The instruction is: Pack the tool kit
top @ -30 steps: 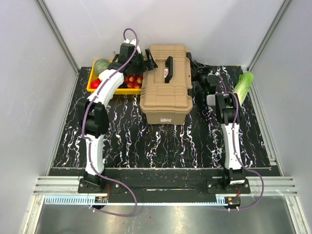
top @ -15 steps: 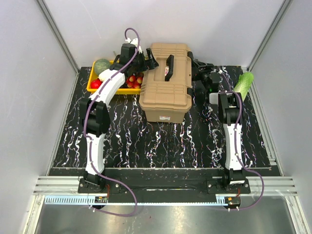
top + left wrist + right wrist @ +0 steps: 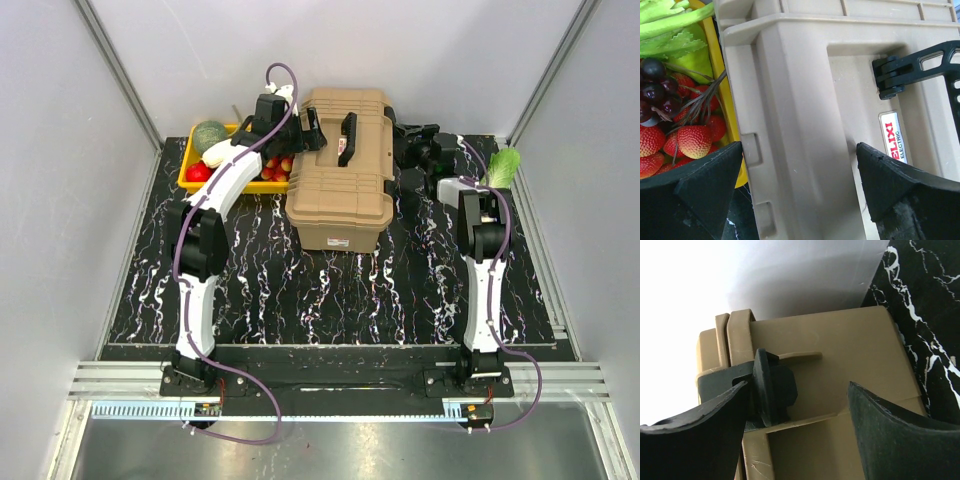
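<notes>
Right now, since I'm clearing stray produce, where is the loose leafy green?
Top view: the leafy green lies at the mat's far right edge, beside the right arm, with the tan toolbox further left.

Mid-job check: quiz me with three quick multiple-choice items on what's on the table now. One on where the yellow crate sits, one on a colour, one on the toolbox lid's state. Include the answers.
1. In the top view, where is the yellow crate relative to the toolbox?
A) left of it
B) right of it
C) on top of it

2. What colour is the toolbox's top handle?
A) red
B) black
C) tan

3. What state is the toolbox's lid in?
A) standing upright
B) taken off
C) shut

Answers:
1 A: the crate of fruit lies beside the toolbox's left side.
2 B: the handle shows dark against the tan top.
3 C: the lid lies flat on the body and none of the inside shows.
</notes>
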Motion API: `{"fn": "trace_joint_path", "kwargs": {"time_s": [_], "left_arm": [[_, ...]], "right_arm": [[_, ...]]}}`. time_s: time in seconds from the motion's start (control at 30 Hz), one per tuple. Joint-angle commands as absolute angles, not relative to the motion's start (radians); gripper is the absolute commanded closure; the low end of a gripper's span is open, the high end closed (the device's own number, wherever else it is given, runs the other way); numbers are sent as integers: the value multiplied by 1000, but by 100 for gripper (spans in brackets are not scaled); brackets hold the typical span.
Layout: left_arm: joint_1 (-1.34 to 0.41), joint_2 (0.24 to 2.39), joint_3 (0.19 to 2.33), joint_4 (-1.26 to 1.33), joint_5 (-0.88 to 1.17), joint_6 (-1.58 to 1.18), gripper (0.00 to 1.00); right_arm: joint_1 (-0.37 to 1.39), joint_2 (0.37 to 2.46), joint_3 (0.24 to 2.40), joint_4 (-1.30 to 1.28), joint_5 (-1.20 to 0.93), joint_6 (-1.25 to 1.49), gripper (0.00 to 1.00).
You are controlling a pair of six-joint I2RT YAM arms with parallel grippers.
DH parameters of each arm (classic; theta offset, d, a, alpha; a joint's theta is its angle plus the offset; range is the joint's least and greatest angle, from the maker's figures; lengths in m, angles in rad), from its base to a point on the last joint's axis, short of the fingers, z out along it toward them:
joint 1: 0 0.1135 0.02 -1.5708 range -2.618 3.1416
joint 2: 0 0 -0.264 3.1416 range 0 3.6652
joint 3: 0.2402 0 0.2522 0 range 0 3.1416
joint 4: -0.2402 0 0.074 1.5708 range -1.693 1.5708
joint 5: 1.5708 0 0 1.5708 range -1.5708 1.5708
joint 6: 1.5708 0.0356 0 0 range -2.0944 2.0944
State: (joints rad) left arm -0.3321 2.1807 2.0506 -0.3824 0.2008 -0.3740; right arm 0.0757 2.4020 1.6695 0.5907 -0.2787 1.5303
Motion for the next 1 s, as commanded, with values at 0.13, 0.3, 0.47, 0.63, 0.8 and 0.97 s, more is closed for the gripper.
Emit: {"fn": "trace_joint_path", "kwargs": {"time_s": [0.13,0.3,0.47,0.63,0.8,0.97], "left_arm": [[-347,2169,2025,-431,156,-336,1],[-348,2169,2025,-439,153,-334,1],[-348,2164,2023,-445,156,-331,1],[-348,2163,2017,-445,182,-330,1],[-348,2154,1993,-446,222,-328,1],[-347,2141,1968,-465,242,-325,1]], "right_arm": [[117,2315,1698,351,-361,1364,18],[110,2301,1672,290,-333,1338,22],[83,2261,1640,224,-308,1281,32],[58,2212,1654,94,-242,1149,38],[49,2160,1689,-26,-131,984,48],[45,2190,1882,-182,-43,720,60]]}}
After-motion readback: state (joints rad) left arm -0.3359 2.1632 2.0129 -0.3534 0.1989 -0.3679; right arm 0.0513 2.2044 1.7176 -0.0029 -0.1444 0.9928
